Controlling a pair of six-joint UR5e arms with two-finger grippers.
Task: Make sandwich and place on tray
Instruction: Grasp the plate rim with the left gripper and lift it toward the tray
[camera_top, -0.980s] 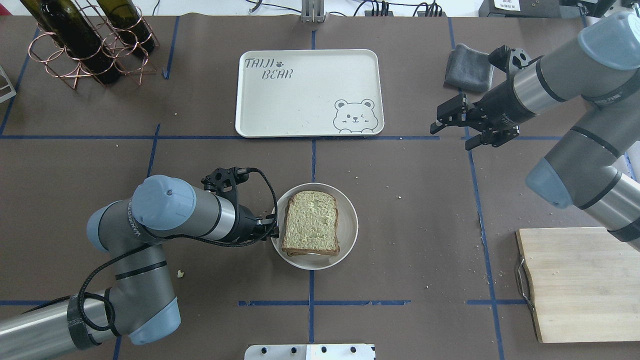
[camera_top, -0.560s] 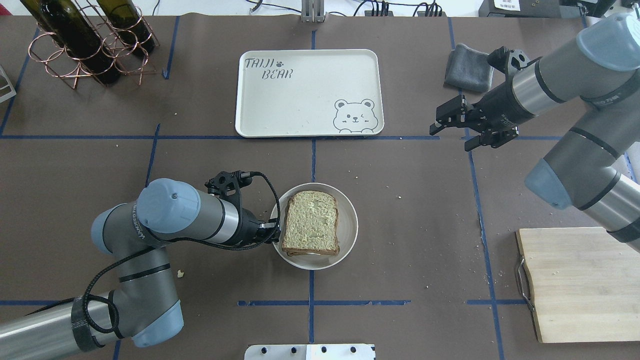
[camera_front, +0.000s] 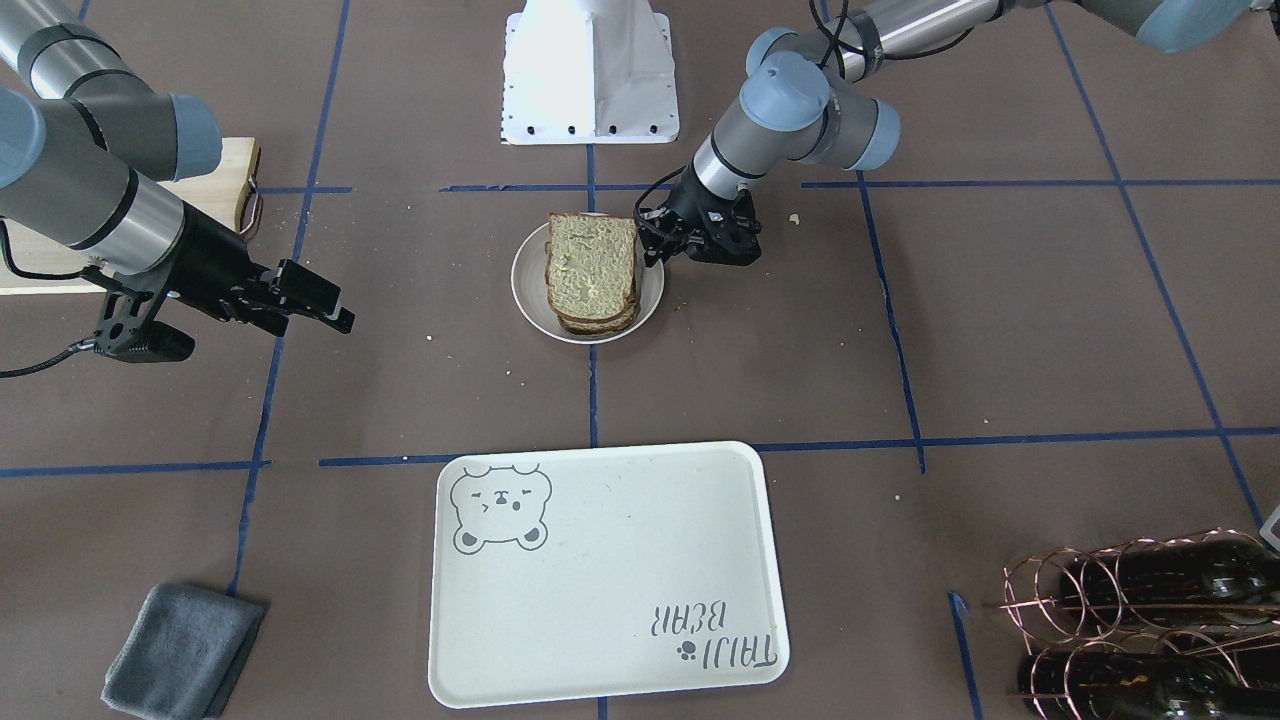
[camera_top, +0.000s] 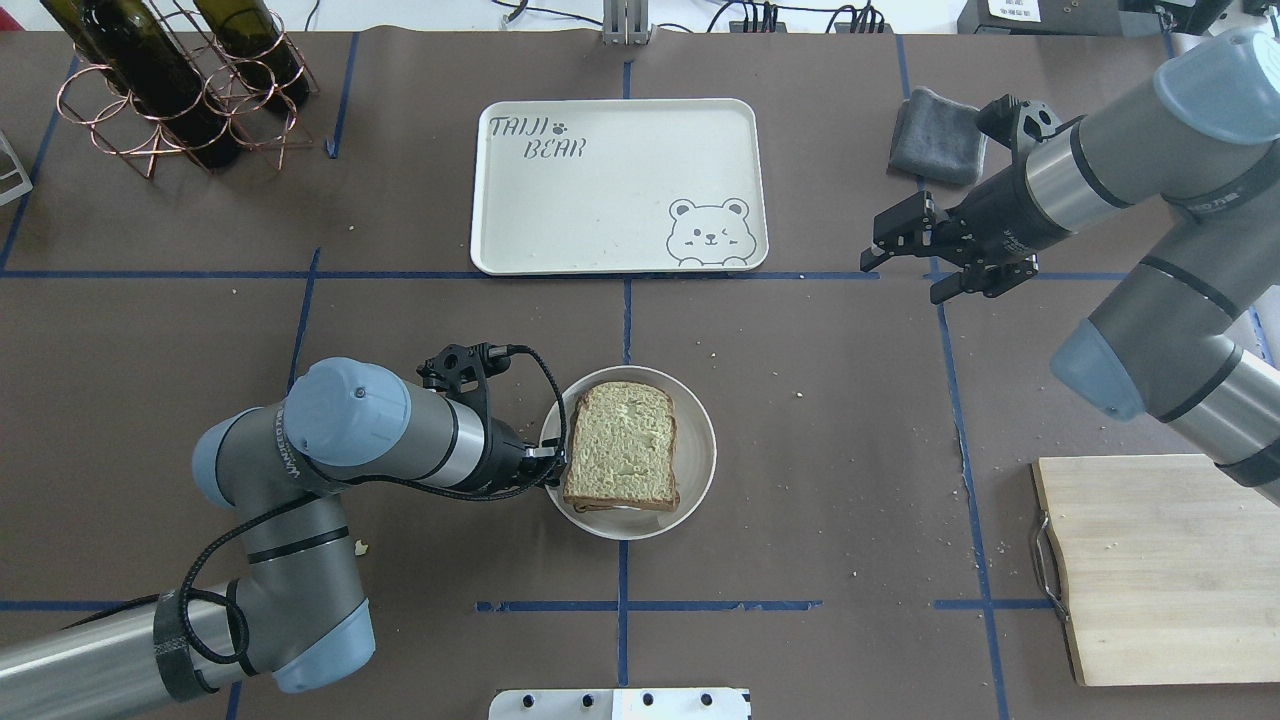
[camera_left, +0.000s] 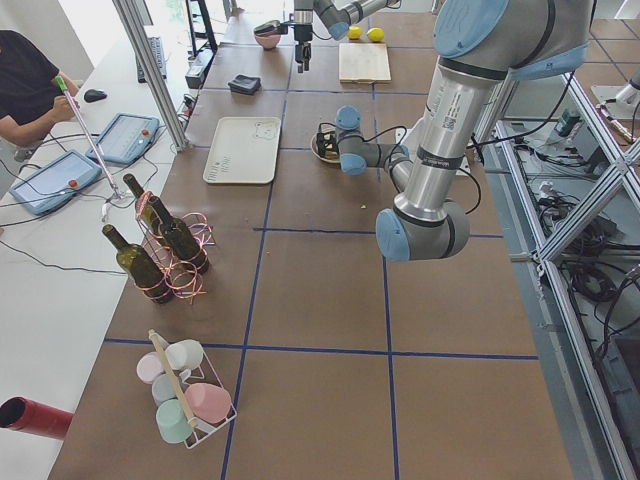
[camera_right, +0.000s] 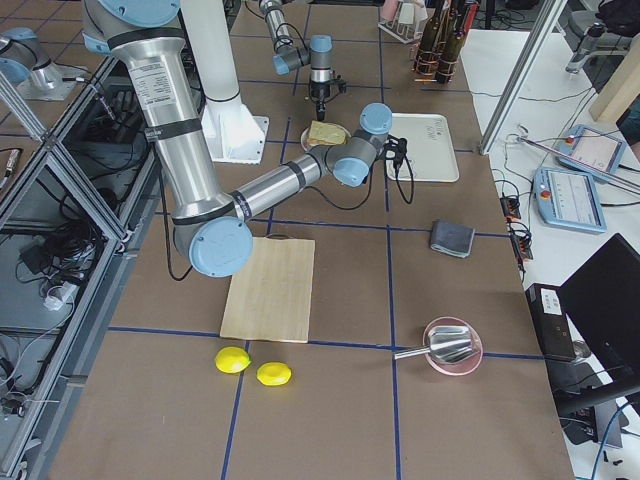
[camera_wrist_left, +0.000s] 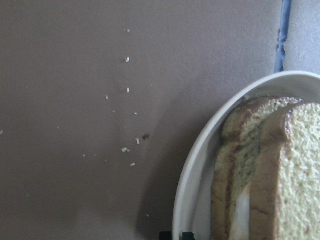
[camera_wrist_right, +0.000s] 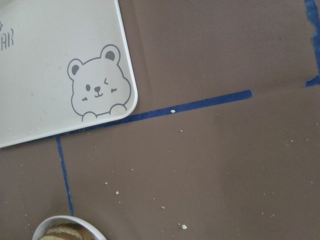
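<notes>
As I judge it, the making is done and the placing is not. The sandwich (camera_top: 622, 447) stands assembled on the plate (camera_top: 700, 470) near the middle of the table. Its two slices are stacked with the brown crusts roughly lined up, and in my left wrist view a strip of white egg (camera_wrist_left: 241, 212) shows between them. The tray (camera_top: 620, 200) lies well apart from it, across the taped line on the side away from my base, with no sandwich on it. What is left, I think, is the whole transfer: take hold, lift, carry over the line and set down on the tray. My left gripper (camera_top: 550, 462) is low at the plate's rim on my left side, its tips just beside the sandwich's edge. I cannot tell whether they touch the rim or the crust. The jaws are nearly shut and still closing, though the wrist hides them from above and the wrist camera catches only a sliver of the tips. It looks like the closing of a grasp, not a finished one. My right gripper (camera_top: 912, 255) hangs over the table off the tray's right end, jaws apart and holding nothing. Its camera looks down on the tray's bear corner and just catches the plate's rim. Squeezed from the side, the stack could shear and the egg slide out.
</notes>
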